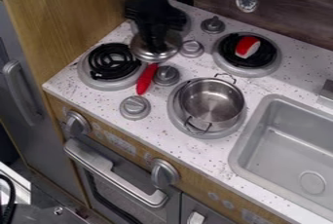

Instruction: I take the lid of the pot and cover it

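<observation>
Several oven labels are illegible, and whether the jaws at the lid grip it, I cannot tell.

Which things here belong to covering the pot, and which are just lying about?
For the job:
- pot
- lid
- gripper, at the lid

Just lying about:
- long red object
- red-and-white object on a burner
- hanging utensil

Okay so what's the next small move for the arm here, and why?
Probably a slight lift of the lid, if it's held: the gripper is right at its top, the pot sits uncovered, and a red object lies near the lid's rim.
</observation>
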`<state>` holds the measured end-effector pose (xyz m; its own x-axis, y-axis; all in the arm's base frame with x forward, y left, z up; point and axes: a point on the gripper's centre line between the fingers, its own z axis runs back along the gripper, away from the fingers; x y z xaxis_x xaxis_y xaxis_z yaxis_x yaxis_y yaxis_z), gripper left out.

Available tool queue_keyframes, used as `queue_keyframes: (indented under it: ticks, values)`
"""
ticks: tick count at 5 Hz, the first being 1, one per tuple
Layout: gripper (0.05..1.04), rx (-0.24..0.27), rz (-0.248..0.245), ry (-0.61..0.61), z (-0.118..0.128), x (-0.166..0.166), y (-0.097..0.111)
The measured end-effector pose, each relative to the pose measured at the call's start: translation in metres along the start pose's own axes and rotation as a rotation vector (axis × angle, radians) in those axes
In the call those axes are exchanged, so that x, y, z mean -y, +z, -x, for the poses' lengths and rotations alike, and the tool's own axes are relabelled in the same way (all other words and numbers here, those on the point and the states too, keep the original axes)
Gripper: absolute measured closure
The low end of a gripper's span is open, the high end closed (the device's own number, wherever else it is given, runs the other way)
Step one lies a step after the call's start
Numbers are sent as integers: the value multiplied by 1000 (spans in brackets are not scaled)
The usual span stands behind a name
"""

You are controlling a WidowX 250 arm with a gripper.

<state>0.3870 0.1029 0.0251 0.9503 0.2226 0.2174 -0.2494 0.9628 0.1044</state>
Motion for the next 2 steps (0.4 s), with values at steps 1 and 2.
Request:
queue_keyframes:
  ticks: [1, 2]
  values:
    - [820, 6, 17, -72, 11, 35, 4]
    - [820, -7, 16, -125, 25, 64, 1]
